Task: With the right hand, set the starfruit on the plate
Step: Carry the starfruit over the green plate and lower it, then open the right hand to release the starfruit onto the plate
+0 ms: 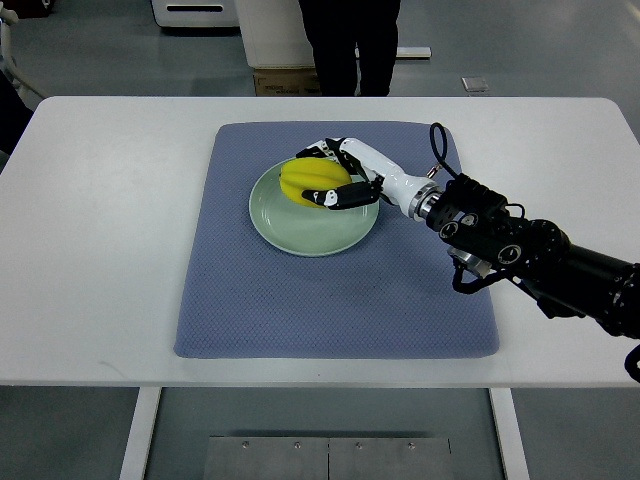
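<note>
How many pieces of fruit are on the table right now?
1. A single yellow starfruit is held just above the pale green plate, on the blue mat, with the robot's right hand wrapped around it. The hand might hide something small behind it.

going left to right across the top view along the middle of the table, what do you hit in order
bare white table → blue mat → green plate → yellow starfruit → right robot hand gripping it → black forearm
</note>
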`<action>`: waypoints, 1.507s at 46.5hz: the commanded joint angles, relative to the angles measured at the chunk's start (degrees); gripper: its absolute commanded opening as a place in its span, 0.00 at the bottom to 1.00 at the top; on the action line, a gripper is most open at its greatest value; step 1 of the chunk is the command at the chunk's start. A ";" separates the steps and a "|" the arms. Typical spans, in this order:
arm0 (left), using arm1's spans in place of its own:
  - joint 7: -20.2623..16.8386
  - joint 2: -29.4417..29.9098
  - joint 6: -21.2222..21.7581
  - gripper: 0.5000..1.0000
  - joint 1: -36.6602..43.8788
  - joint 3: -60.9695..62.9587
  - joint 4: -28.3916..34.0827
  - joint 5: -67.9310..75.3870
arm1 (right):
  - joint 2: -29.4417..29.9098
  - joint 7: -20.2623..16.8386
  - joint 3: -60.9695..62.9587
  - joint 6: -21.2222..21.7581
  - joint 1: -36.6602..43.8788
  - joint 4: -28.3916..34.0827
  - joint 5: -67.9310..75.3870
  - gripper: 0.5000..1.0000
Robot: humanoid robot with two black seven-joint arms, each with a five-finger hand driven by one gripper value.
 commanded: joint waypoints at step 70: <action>0.00 0.00 0.01 1.00 -0.01 0.01 0.00 0.00 | -0.01 -0.97 2.89 -0.09 -1.56 -0.10 0.26 0.97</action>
